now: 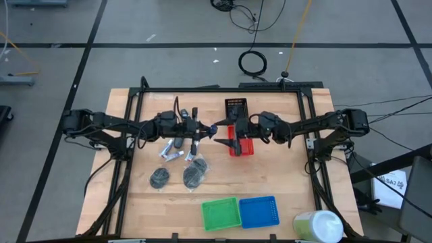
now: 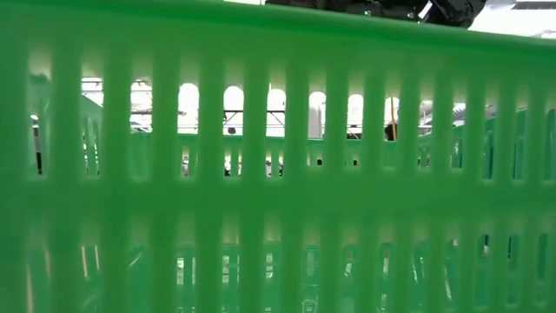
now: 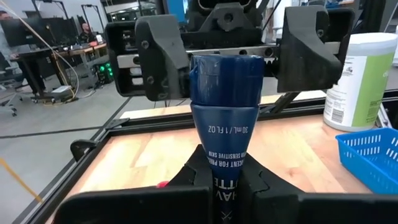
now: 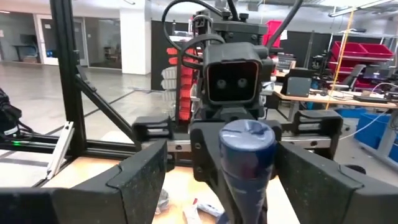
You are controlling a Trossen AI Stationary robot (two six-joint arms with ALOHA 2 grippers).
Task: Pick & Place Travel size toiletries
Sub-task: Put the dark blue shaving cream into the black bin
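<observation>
A dark blue mini bottle (image 3: 224, 112) with white lettering is up in the air between my two grippers, over the table's middle (image 1: 212, 128). My left gripper (image 3: 222, 180) is shut on it. The right gripper (image 4: 245, 171) faces it and is open. Its fingers (image 3: 163, 59) stand on either side of the bottle's cap end (image 4: 245, 144) without touching. On the table lie more small toiletries (image 1: 172, 151) and two round dark pads in clear wrap (image 1: 160, 177), (image 1: 194, 174). My left gripper pinches the blue bottle between its two fingers at the narrow end (image 3: 224, 167), opposite the cap. The fingers come level from the table's left and lie across the bottle. The bottle is lifted clear and held about upright, cap pointing up.
A red basket (image 1: 241, 146) sits under the right gripper and a black one (image 1: 235, 108) behind it. Green (image 1: 221, 213) and blue (image 1: 259, 211) baskets stand at the near edge, next to a white-and-green cylinder (image 1: 317, 226). The green basket's wall (image 2: 278, 156) blocks the low view.
</observation>
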